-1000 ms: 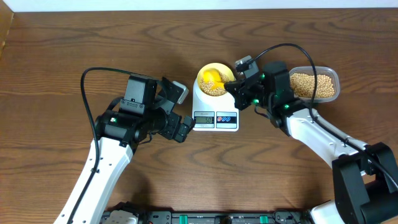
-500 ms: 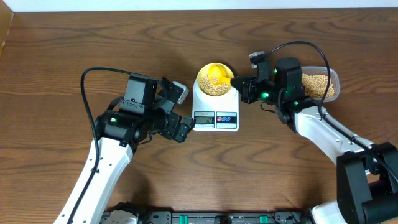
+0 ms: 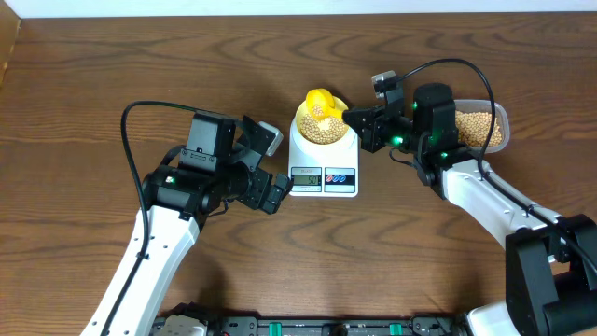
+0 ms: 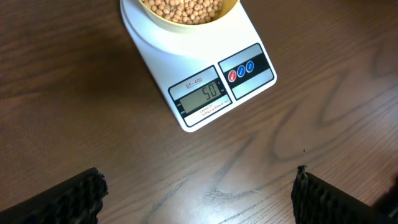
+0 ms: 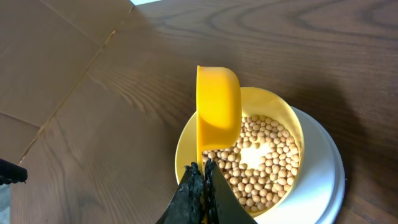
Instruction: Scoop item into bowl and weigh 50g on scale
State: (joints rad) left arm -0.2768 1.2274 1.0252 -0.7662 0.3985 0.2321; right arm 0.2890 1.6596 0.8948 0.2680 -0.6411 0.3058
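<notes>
The beans [image 5: 264, 165], small, round and tan, lie in a shallow layer in the pale yellow bowl [image 5: 277, 106], its bare bottom showing in the middle; the bowl sits centred on the round platform of the white scale [image 4: 163, 62], which stands near the middle of the table [image 3: 93, 75], slightly toward 12 o'clock in the overhead view; the display [image 4: 205, 96] at the scale's 6 o'clock edge reads 50, with three coloured buttons [image 4: 241, 70] just beside it at 3 o'clock.

A bright yellow scoop [image 5: 217, 106] hangs over the bowl's 12 o'clock rim as the overhead view has it, tipped on its side, its cup turned so that only the outside shows from the wrist; no beans can be seen in it; its thin handle runs back into the right hand [image 5: 202, 180], whose fingers are pressed together, clamped on that handle; this hand sits at 3 o'clock of the bowl, just beside the scale and above the table.

Further out at 3 o'clock lies a clear plastic tub [image 3: 480, 131] holding more of the same beans, partly hidden by the right arm.

At 9 o'clock of the scale the left hand [image 3: 271, 168] hovers near the display, its fingers spread wide apart, gripping nothing; its wrist camera looks down on the scale's front and the bare wood of the table.
</notes>
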